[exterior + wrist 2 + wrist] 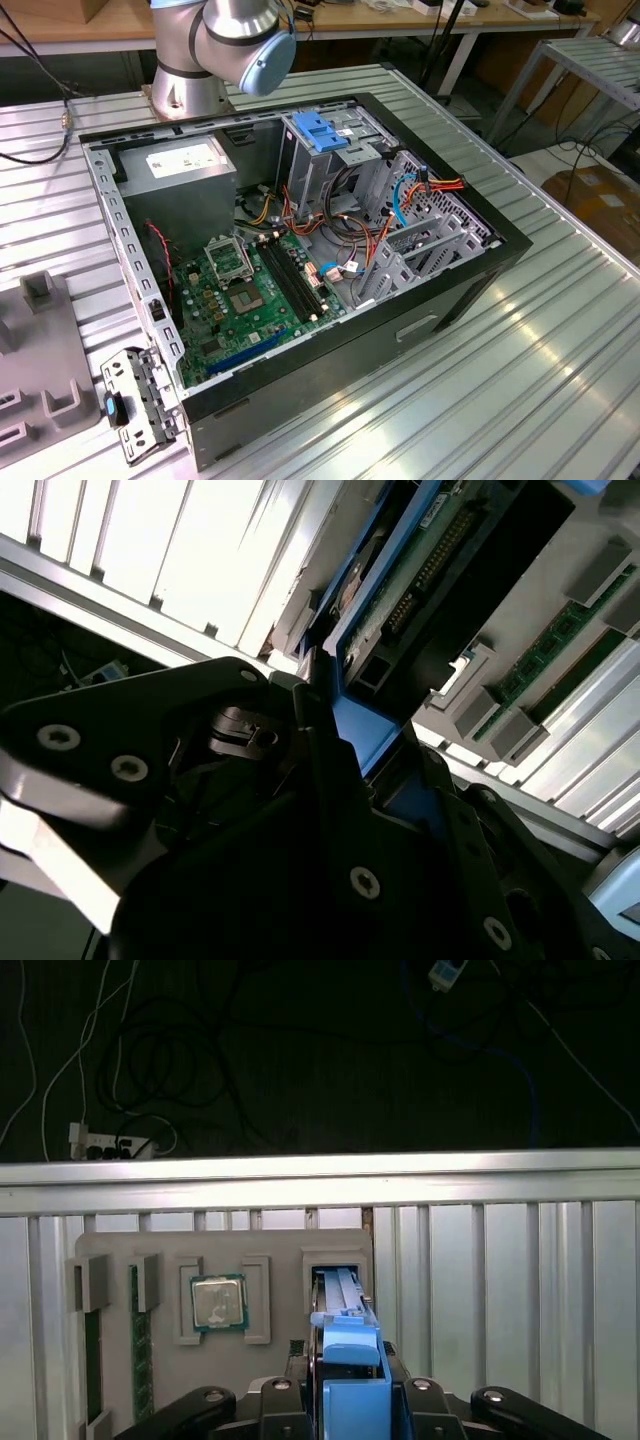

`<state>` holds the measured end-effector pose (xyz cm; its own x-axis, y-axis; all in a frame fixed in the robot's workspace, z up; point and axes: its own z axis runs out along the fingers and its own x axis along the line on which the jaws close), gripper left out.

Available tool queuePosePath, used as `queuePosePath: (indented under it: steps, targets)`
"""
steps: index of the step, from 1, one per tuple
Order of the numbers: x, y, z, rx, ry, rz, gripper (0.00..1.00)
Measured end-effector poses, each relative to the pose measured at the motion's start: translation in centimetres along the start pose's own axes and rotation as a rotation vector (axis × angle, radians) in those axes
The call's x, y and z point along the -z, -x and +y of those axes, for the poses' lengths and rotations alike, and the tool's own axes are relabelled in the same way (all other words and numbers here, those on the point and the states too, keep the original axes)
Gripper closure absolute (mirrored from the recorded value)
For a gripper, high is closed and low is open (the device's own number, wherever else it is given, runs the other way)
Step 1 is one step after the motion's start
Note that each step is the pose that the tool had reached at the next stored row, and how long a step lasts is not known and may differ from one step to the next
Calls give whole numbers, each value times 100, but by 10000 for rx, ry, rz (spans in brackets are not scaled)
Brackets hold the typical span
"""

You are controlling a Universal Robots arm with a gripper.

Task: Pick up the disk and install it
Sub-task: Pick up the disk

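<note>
The disk stands on edge in a slot of the grey tray, and the gripper has its jaws clamped on the blue rail. A processor chip sits in the neighbouring pocket. Tray's on the ribbed metal desk, with cables on the floor beyond.

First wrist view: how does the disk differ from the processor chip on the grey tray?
The disk stands on edge; the processor chip lies flat. The disk carries bright blue rails; the processor chip is silver with a green border. The gripper holds the disk, while the processor chip sits apart from it, untouched. Both sit at recesses in the grey tray.
</note>
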<state>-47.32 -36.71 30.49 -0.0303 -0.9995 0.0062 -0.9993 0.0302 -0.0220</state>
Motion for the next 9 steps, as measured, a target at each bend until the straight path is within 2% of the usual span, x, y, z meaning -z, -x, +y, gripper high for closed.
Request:
queuePosePath:
  steps: [5,9]
  targets:
    - [68,0,-1,-1,-1,0,63]
    - [77,0,-2,0,-2,-1,63]
